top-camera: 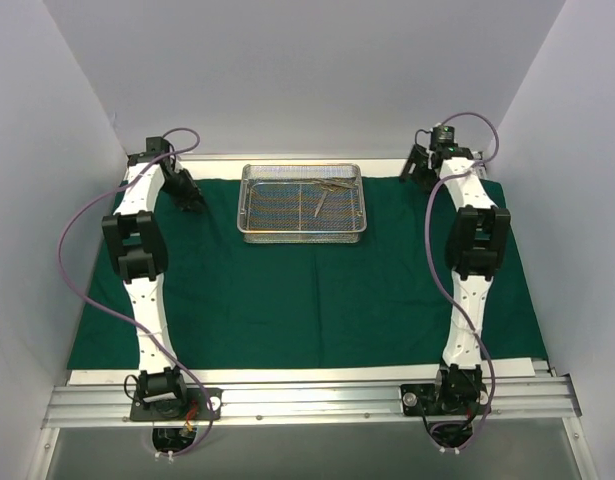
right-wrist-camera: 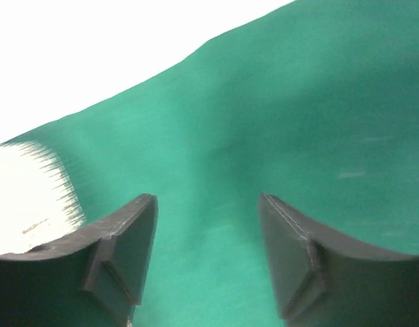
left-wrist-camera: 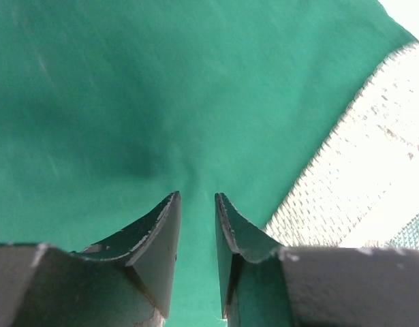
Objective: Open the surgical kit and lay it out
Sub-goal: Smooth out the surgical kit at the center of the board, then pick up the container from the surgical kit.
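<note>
Tray [top-camera: 277,210], long axis left-right on the drape [top-camera: 307,300], lies just right of the narrowly parted, empty left gripper [left-wrist-camera: 197,199]; right gripper [right-wrist-camera: 208,201] stands wide, empty.

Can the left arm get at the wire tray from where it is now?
Probably yes. The left gripper is just left of the tray, over the green cloth, and nothing lies between them.

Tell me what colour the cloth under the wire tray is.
The cloth is plain dark green, seen best in the top external view.
</note>
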`<state>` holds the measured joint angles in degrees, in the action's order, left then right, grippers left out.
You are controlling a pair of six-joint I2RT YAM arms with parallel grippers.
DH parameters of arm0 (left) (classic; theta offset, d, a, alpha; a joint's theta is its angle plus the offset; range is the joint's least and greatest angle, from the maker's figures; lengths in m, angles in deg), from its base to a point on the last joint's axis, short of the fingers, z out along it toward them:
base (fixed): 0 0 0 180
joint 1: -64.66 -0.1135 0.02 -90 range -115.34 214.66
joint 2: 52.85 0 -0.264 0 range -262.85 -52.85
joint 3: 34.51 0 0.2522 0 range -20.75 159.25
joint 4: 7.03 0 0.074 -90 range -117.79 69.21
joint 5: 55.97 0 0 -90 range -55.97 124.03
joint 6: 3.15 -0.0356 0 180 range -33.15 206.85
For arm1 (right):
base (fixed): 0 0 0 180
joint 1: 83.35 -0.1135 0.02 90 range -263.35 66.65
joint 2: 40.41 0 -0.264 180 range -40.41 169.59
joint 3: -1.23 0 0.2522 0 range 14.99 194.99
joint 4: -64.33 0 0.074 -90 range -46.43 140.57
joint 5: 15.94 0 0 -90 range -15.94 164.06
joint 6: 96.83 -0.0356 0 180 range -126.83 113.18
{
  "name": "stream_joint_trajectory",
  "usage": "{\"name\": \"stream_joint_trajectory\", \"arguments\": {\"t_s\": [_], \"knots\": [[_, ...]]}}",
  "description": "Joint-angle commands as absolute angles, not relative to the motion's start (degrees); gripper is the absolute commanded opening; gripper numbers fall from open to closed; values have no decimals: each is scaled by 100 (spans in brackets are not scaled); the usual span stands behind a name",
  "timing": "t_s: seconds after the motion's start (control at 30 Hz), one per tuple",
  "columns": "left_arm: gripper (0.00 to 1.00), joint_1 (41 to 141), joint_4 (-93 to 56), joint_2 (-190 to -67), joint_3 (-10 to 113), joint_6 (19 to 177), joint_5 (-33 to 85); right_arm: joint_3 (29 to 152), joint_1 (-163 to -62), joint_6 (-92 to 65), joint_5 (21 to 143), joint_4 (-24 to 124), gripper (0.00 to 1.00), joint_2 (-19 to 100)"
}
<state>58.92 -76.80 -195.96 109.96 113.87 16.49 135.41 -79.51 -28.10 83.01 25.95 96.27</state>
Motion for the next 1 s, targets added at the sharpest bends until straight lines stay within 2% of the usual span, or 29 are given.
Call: {"name": "stream_joint_trajectory", "arguments": {"t_s": [0.0,0.17,0.4,0.63,0.77,0.87,0.97], "knots": [[36,6070,-7669,-18593,10575,11365,1619,13768,-8185,-2792,9107,2631,68,8914],[38,6167,-7607,-17847,9791,11225,1724,13899,-8536,-2836,9708,2518,79,9115],[39,6202,-7493,-17107,8938,11198,1636,14225,-9116,-2835,9560,2078,81,9406],[40,6307,-7318,-17114,8787,11075,1329,14629,-9310,-2915,9217,1656,75,9845],[45,6404,-7361,-17536,9385,11058,1083,14629,-9407,-2871,9138,1560,70,9986],[53,6693,-7203,-17712,9631,11084,1004,14647,-9433,-2827,8997,1446,68,10056],[54,6825,-7264,-17941,9895,11040,1073,14673,-9442,-2818,8935,1393,65,10109]]}}
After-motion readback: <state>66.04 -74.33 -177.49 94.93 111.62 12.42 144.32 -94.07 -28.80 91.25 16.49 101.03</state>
